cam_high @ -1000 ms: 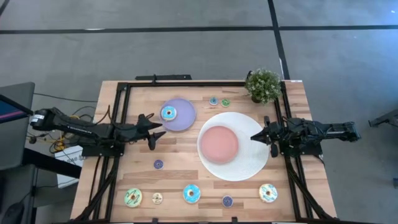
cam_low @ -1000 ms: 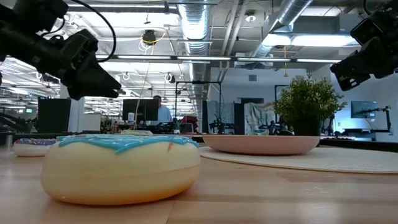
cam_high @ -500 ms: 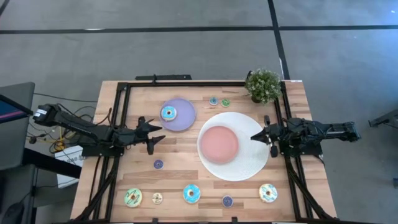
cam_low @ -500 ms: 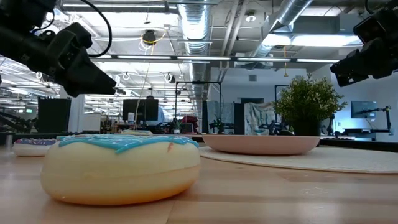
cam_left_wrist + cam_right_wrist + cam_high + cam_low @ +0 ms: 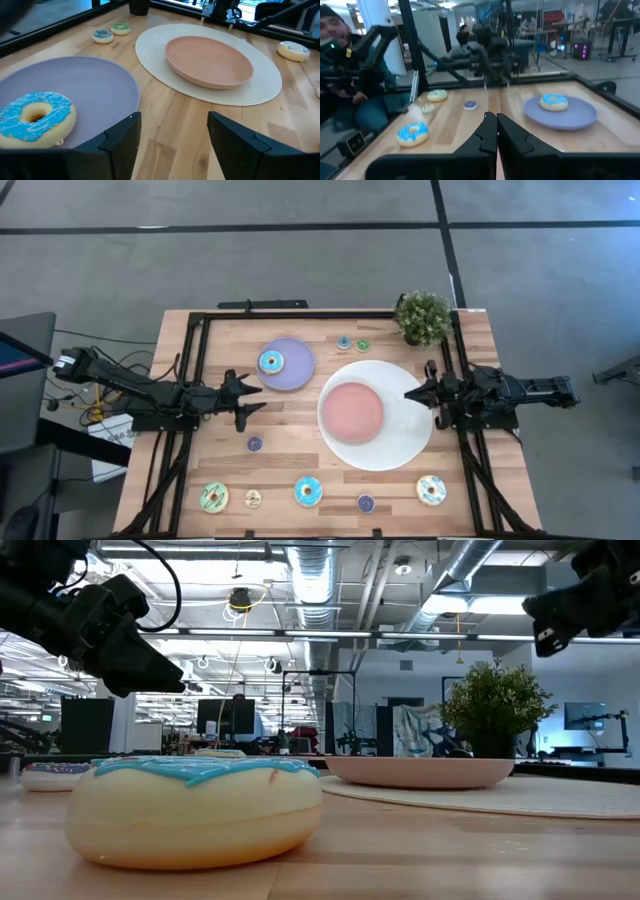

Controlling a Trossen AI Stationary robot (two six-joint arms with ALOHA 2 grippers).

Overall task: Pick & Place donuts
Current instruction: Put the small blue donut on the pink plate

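Landmark: white mat (image 5: pixel 400 442) mid-table with the pink plate (image 5: pixel 352 411) on it. Left gripper (image 5: pixel 243 396) hovered well left of the mat, just below the lilac plate (image 5: pixel 296 370), fingers part open, holding nothing (left wrist view showed bare wood between them). Right gripper (image 5: pixel 412 395) sat at the mat's right edge, fingers pressed together, nothing between them; its tips overlapped the mat from above, contact not readable. One blue donut (image 5: pixel 271 361) lay on the lilac plate, up-left of the mat. Two mini donuts, blue mini (image 5: pixel 343 342) and green mini (image 5: pixel 362 345), lay side by side above the mat, left of the potted plant (image 5: pixel 423 317). Purple mini (image 5: pixel 254 444) lay alone left of the mat. Along the near table edge below the mat: green donut (image 5: pixel 213 497), tan mini (image 5: pixel 252 499), second blue donut (image 5: pixel 308 491), another purple mini (image 5: pixel 365 503), cream donut (image 5: pixel 431 489). Low view showed the second blue donut up close at lower left, its underside hidden, another donut with purple icing behind it at the left. Mini icing detail was too small to make out.
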